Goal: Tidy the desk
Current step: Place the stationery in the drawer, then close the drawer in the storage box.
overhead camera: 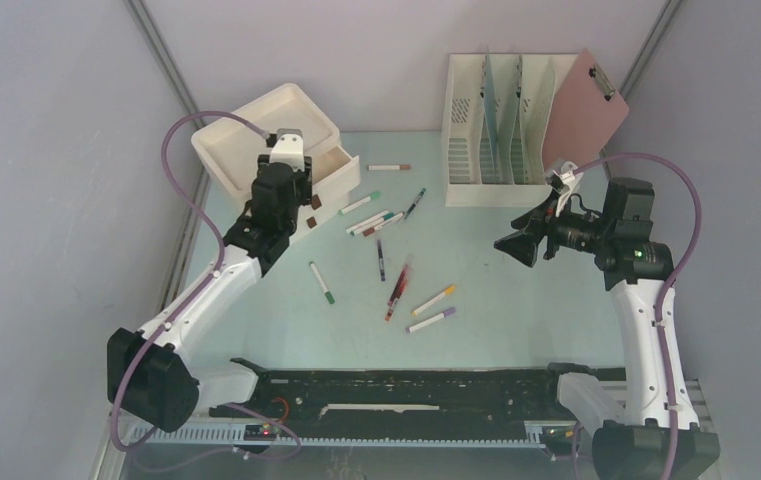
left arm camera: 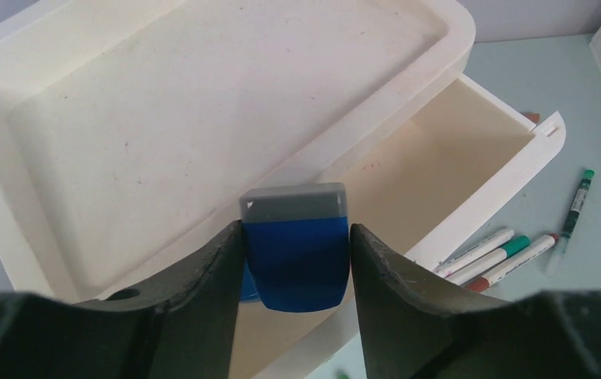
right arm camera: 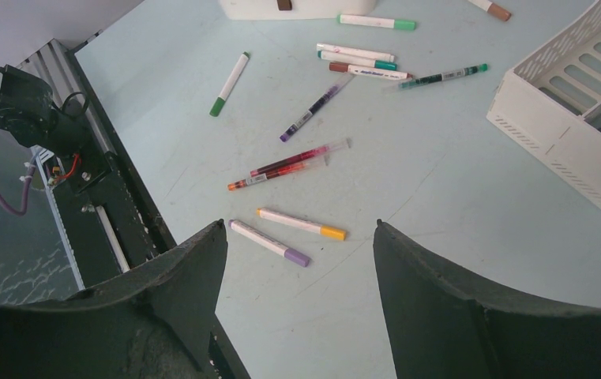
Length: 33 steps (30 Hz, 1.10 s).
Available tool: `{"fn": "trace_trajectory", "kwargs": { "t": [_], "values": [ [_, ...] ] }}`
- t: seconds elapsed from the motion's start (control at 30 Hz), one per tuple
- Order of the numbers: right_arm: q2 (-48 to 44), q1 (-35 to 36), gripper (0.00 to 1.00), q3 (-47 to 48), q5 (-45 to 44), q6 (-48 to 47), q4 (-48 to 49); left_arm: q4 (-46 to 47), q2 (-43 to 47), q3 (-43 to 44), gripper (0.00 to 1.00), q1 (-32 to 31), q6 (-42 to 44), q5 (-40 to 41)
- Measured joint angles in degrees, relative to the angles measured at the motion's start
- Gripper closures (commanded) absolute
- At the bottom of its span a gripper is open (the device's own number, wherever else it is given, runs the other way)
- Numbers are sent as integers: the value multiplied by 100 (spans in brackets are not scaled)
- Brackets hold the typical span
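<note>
The desk (overhead camera: 526,320) is a pale mint-green tabletop with several markers and pens scattered across its middle. My left gripper (overhead camera: 281,188) hangs over the cream drawer unit (overhead camera: 256,130). In the left wrist view the left gripper (left arm camera: 295,225) is opening around a blue block with a grey top (left arm camera: 297,253), above the open drawer (left arm camera: 439,150). My right gripper (overhead camera: 518,247) hovers open and empty over the desk's right side. In the right wrist view the right gripper (right arm camera: 299,223) is above a yellow-capped marker (right arm camera: 301,224) and a purple-capped marker (right arm camera: 269,242).
A cream slotted file rack (overhead camera: 496,130) stands at the back right with a pink clipboard (overhead camera: 586,110) leaning on it. A black slotted rail (overhead camera: 406,390) runs along the front edge. A cluster of markers (left arm camera: 502,257) lies just in front of the drawer.
</note>
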<state>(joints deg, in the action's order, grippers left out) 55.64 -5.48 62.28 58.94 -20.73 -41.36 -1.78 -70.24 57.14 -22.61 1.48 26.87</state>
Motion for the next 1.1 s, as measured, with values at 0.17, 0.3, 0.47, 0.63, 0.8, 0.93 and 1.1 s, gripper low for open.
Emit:
{"fn": "trace_trajectory", "kwargs": {
  "t": [0.17, 0.3, 0.47, 0.63, 0.8, 0.93, 1.1],
  "values": [
    [0, 0, 24, 0, 0, 0, 0, 50, 0, 0, 36, 9, 0, -4],
    [0, 0, 24, 0, 0, 0, 0, 63, 0, -2, 32, 15, 0, -7],
    [0, -2, 24, 0, 2, 0, 0, 63, 63, -2, 17, 17, -35, -50],
    [0, -7, 24, 0, 2, 0, 0, 96, 463, -127, 0, 24, -352, -361],
    [0, -4, 24, 0, 2, 0, 0, 295, 1141, -680, 0, 26, -811, -789],
    [0, -4, 24, 0, 2, 0, -2, 433, 1652, -1292, 0, 28, -1185, -1266],
    [0, -13, 24, 0, 2, -2, -2, 479, 2205, -1871, 0, 28, -1609, -1954]
  ]
}}
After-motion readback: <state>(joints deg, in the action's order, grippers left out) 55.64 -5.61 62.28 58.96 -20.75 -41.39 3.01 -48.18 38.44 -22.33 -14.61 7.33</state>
